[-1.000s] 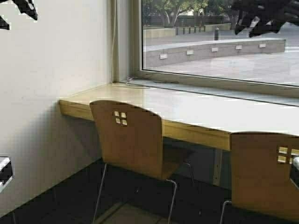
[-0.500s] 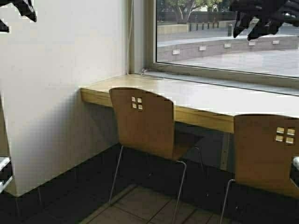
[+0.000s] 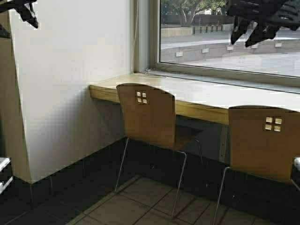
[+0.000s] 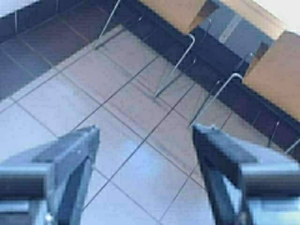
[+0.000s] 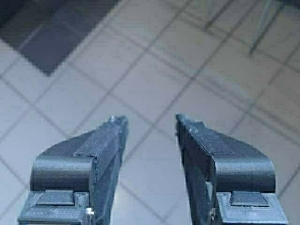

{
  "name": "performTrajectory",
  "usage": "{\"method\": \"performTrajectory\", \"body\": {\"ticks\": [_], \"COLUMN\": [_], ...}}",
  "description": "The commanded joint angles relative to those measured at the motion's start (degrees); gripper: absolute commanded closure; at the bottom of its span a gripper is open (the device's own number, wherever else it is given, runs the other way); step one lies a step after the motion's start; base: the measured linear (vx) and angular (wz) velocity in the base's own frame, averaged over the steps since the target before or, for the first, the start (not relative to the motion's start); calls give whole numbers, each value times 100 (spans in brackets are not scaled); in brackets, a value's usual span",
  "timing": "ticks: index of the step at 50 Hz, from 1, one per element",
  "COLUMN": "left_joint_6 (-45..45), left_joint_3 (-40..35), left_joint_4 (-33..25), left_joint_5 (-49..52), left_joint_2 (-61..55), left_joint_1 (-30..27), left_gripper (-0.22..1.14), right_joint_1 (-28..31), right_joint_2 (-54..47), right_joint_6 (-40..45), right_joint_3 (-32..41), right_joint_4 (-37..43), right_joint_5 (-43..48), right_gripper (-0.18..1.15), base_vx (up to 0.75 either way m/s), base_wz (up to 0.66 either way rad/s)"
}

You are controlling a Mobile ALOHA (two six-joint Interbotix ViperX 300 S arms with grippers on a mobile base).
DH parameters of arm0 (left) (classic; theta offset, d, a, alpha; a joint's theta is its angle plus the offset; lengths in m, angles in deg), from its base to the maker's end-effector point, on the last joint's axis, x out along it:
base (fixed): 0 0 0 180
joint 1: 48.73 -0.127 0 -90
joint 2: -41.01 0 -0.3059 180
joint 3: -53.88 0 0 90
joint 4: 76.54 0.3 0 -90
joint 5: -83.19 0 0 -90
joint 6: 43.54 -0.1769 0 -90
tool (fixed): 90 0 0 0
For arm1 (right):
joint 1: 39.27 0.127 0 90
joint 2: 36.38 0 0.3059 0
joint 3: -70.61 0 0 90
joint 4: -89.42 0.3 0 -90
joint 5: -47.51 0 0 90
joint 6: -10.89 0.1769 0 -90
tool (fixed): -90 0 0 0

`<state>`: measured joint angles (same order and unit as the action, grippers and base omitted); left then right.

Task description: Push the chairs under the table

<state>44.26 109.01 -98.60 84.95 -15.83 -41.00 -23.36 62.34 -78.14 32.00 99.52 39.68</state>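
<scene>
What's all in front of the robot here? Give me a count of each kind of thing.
Plywood chairs: 2, left chair and right chair
Table: 1
Window: 1
End effectors: 2, left end effector and right end effector, both open and empty
Total: 6

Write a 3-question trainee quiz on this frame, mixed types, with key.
1. True or false: the left gripper holds a chair leg.
2. How many plywood chairs stand at the table in the high view? A) one B) two C) three
3. Fill in: both wrist views look down at a tiled ____.

Key: 1 false, it is open over bare floor, as is the right gripper. 2 B. 3 floor.
</scene>
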Motion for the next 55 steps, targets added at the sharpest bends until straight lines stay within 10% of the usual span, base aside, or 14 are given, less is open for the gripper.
{"method": "performTrajectory", "body": {"ticks": [1,55], "left_joint_6": [9,44], "left_joint_3": [-97,-70], "left_joint_4": [0,-9], "left_joint_5": [-35,220], "left_joint_2": [-35,-53], "left_joint_1": [0,0], "left_gripper": [-1,-1], "right_joint_1": [-18,-9], "right_joint_2": [97,-360], "right_joint_6": [-18,70], "right_joint_3": [132,290], "right_joint_4": [-18,141], "right_joint_5": [-26,-404], "right_gripper": [21,21], "base_vx": [-31,-19], "base_wz": [0,-29]}}
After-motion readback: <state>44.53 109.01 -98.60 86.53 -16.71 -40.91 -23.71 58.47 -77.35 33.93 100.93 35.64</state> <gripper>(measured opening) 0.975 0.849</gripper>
